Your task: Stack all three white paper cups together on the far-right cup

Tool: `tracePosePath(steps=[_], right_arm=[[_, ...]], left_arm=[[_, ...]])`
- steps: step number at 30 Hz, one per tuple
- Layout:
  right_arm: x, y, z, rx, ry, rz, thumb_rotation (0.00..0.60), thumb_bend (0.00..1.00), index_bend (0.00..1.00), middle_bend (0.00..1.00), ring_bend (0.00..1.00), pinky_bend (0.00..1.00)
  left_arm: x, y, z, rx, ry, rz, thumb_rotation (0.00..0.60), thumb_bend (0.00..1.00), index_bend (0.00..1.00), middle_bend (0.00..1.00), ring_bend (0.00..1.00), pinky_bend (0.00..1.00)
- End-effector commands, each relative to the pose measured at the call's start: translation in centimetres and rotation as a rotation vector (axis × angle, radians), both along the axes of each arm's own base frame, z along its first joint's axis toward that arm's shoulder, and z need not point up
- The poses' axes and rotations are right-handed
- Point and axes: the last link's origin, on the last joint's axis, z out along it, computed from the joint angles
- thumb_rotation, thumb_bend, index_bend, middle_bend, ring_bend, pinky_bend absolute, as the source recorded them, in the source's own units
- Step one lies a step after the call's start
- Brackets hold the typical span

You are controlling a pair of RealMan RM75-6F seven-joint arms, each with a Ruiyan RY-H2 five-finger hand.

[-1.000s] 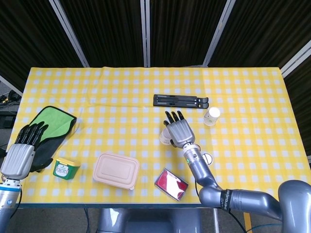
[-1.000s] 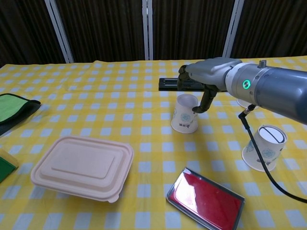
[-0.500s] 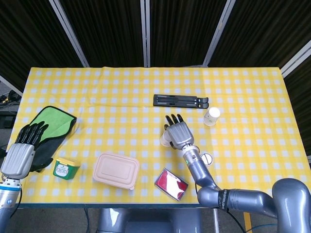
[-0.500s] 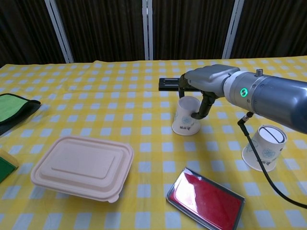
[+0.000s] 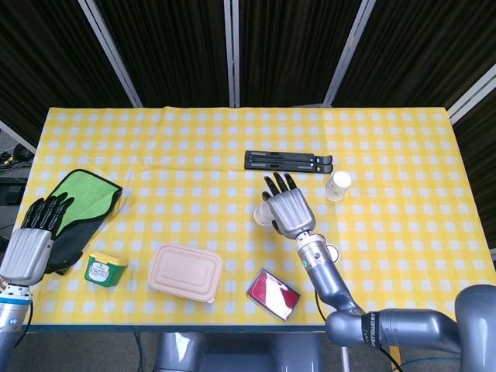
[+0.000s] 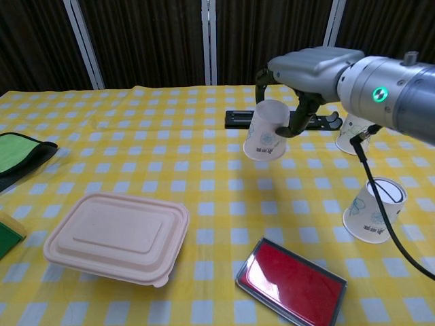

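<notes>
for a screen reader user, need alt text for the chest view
The robot's right hand holds a white paper cup lifted above a yellow checked tablecloth. Two more white paper cups stand to the right, with a beige lidded food container and red tin in front.

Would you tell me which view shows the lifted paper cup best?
The chest view: the cup hangs clear of the table in the right hand. In the head view, the hand hides most of it.

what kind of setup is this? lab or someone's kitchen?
Likely a lab or demo booth, not a kitchen: a table in yellow checked cloth, dark curtains behind, and assorted props like a takeout box and paper cups.
</notes>
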Motion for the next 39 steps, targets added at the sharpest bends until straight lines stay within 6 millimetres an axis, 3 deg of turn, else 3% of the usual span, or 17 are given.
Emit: tracePosePath(steps=[1, 8, 20, 28, 39], right_arm=[[-0.7, 1.1, 3.1, -0.039, 0.024, -0.008, 0.600, 0.27, 0.47, 0.10, 0.00, 0.11], [-2.9, 2.7, 5.4, -0.038, 0.078, -0.070, 0.600, 0.27, 0.48, 0.10, 0.00, 0.10], [-6.6, 5.1, 7.5, 0.023, 0.119, -0.215, 0.600, 0.27, 0.48, 0.10, 0.00, 0.10], [-6.2, 5.9, 8.8, 0.018, 0.130, -0.219, 0.600, 0.27, 0.49, 0.10, 0.00, 0.11], [-6.8, 7.0, 8.6, 0.046, 0.171, -0.266, 0.600, 0.27, 0.49, 0.09, 0.00, 0.11]], left_arm=[[0.0, 0.0, 0.1, 0.003, 0.000, -0.004, 0.600, 0.18, 0.00, 0.00, 0.00, 0.00], [0.1, -0.2, 0.0, 0.005, 0.008, -0.005, 0.600, 0.18, 0.00, 0.00, 0.00, 0.00], [0.4, -0.5, -0.2, -0.009, 0.004, -0.024, 0.600, 0.18, 0.00, 0.00, 0.00, 0.00], [0.4, -0.6, 0.1, 0.004, -0.009, -0.028, 0.600, 0.18, 0.00, 0.00, 0.00, 0.00], [0.5, -0.9, 0.3, 0.005, -0.011, -0.036, 0.600, 0.18, 0.00, 0.00, 0.00, 0.00]])
